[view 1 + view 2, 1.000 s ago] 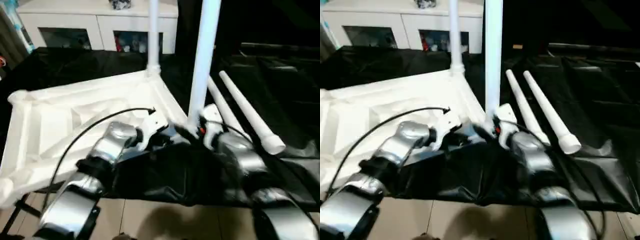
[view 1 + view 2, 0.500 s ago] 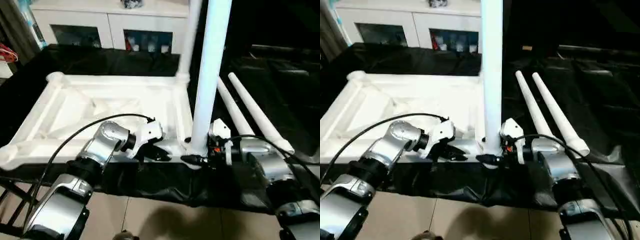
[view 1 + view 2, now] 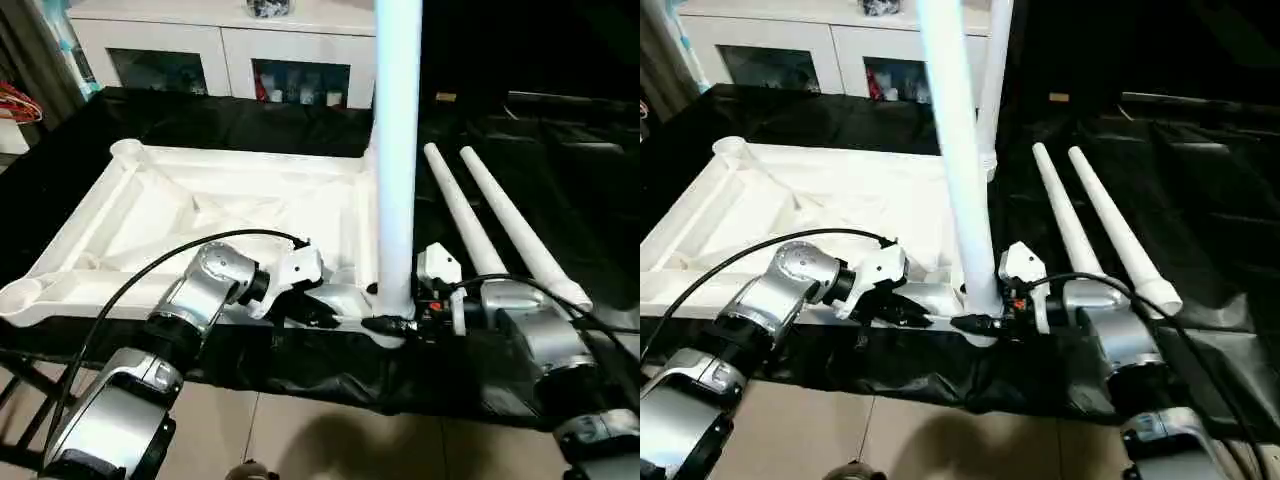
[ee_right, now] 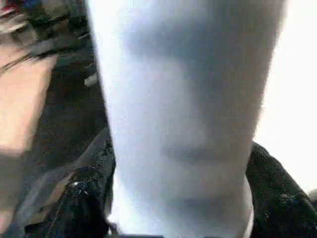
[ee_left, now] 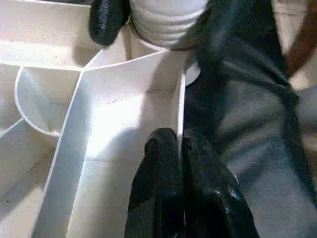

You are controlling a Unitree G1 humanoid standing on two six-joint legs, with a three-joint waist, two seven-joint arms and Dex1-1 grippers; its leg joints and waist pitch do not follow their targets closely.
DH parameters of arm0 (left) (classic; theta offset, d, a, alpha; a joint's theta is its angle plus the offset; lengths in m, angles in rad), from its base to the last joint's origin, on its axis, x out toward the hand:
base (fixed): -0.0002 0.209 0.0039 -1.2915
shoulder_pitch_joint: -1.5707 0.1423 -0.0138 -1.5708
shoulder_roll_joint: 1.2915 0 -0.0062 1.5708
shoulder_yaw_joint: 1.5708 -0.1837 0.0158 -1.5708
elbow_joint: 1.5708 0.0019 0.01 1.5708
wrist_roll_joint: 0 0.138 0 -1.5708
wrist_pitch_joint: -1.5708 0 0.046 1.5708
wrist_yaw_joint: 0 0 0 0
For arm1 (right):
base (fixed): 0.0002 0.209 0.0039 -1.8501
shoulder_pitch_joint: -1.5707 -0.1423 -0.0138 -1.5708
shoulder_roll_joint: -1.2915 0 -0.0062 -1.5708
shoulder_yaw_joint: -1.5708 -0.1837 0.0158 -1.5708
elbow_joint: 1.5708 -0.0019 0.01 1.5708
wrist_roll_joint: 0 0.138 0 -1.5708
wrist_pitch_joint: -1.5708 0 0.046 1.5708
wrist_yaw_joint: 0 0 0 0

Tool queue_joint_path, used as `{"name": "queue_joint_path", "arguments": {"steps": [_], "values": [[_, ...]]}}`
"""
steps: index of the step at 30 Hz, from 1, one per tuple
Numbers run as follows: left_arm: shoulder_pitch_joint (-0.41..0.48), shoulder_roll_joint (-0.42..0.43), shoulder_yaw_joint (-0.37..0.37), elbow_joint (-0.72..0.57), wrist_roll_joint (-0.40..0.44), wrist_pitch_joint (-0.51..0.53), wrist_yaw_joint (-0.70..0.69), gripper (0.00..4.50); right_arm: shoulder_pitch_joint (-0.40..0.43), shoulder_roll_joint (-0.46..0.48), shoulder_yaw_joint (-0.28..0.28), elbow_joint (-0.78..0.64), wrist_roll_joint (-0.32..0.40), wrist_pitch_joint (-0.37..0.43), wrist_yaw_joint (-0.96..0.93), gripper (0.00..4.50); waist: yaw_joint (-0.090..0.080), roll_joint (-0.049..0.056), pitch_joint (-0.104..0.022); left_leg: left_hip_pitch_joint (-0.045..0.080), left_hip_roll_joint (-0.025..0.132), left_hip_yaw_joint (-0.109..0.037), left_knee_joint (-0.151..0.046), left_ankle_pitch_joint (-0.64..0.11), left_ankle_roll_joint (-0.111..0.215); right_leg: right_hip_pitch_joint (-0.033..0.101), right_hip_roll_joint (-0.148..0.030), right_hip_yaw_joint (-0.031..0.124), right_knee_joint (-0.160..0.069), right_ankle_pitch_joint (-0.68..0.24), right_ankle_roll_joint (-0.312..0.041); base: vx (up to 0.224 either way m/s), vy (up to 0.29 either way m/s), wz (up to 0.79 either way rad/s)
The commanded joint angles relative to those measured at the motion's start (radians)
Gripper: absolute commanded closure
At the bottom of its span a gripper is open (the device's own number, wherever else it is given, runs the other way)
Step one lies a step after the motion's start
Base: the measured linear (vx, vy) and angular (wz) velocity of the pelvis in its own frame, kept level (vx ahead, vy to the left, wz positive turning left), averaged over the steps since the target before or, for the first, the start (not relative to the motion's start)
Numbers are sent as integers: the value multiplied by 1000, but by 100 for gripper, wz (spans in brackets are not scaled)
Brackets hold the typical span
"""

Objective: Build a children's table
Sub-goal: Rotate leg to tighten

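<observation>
Right tool [image 3: 385, 325] grips leg [image 3: 397, 150]; black sheet [image 3: 560, 130], cabinet [image 3: 220, 40].

This looks like a room in a home. At the far side stands a white cabinet [image 3: 215, 50] with glass-fronted doors and small colourful things inside. The floor [image 3: 300, 440] has beige tiles, and a black cloth [image 3: 560, 200] covers the work surface.

The tabletop [image 3: 230, 215] is lying underside up on the table [image 3: 560, 130]. An upright leg [image 3: 396, 170] is standing in its near corner socket, directly ahead of the right gripper [image 3: 385, 325]. The left gripper [image 3: 325, 316] is pinching the near rim beside that socket. Two loose legs [image 3: 497, 222] are lying beyond the right gripper, with the cabinet [image 3: 215, 50] farther behind.
</observation>
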Motion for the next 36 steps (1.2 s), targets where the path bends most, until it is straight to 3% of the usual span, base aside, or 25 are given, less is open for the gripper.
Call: {"name": "queue_joint_path", "arguments": {"steps": [1,3,7,10,12,15,19,22,23,24,26,27,29,31,32,36], "values": [[-58,-54,53,5,-23,6,153,450,-10,89,34,82,-22,32,-132,176,-8,-2,-60,16,68,-36,-69,-209,41,46,-113,61,-94,-403,-141,0,0,0],[-70,-84,66,20,-23,12,212,450,-41,144,-8,164,-32,18,-292,177,-29,-1,-54,24,66,-42,-74,-267,18,43,-113,56,-107,-503,-116,0,0,0],[-87,-136,78,42,-21,17,298,450,-78,229,-66,255,-17,-4,-471,178,-46,0,-53,30,62,-43,-74,-289,10,40,-115,57,-117,-541,-105,0,0,0],[-97,-167,78,58,-12,14,345,450,-91,284,-93,287,-1,-22,-518,178,-46,1,-57,25,65,-42,-76,-264,27,44,-114,62,-110,-485,-114,0,0,0],[-95,-172,72,59,-7,9,349,450,-89,302,-90,285,-2,-30,-515,178,-44,2,-60,22,68,-40,-77,-236,36,48,-112,65,-100,-404,-135,0,0,0],[-90,-165,69,54,-5,-5,346,450,-93,308,-99,288,5,-42,-515,178,-43,1,-60,18,67,-37,-76,-219,47,52,-113,66,-93,-354,-160,0,0,0],[-80,-144,89,44,-10,-46,364,450,-116,304,-132,334,5,-81,-541,178,-44,8,-59,21,69,-39,-77,-236,40,50,-114,66,-95,-373,-163,0,0,0],[-80,-139,135,36,-43,-42,393,422,-116,298,-144,338,8,-94,-545,178,-46,9,-59,22,69,-38,-77,-245,36,50,-113,66,-96,-378,-163,0,0,0],[-81,-139,144,35,-51,-39,396,394,-114,296,-147,336,11,-95,-542,178,-46,8,-59,20,68,-38,-77,-238,39,51,-113,67,-94,-367,-167,0,0,0],[-72,-135,198,-4,-121,-3,360,391,-112,292,-153,335,15,-101,-535,178,-45,4,-62,16,68,-36,-74,-215,45,57,-115,67,-88,-333,-184,0,0,0],[-65,-133,227,-30,-167,25,323,377,-110,290,-156,335,17,-105,-530,178,-45,7,-65,9,76,-39,-77,-185,49,57,-117,68,-79,-261,-203,0,0,0],[-63,-133,238,-40,-186,37,305,353,-109,290,-159,337,18,-108,-526,179,-43,7,-65,12,72,-35,-73,-186,51,58,-114,65,-76,-251,-212,0,0,0],[-60,-129,261,-64,-235,76,257,346,-110,289,-164,343,20,-117,-522,179,-43,6,-65,7,74,-34,-74,-163,61,58,-110,65,-71,-216,-223,0,0,0],[-60,-128,277,-76,-271,106,221,338,-112,290,-167,349,22,-125,-519,180,-43,4,-60,8,73,-30,-73,-172,65,57,-111,65,-73,-240,-221,0,0,0],[-69,-130,295,-75,-301,130,197,338,-114,291,-169,356,25,-133,-515,180,-42,10,-60,9,72,-29,-73,-177,63,56,-111,65,-76,-256,-219,0,0,0],[-110,-146,329,-13,-308,116,245,294,-117,292,-168,360,24,-144,-511,180,-46,9,-58,14,67,-28,-72,-205,52,52,-105,64,-86,-323,-190,0,0,0]]}}
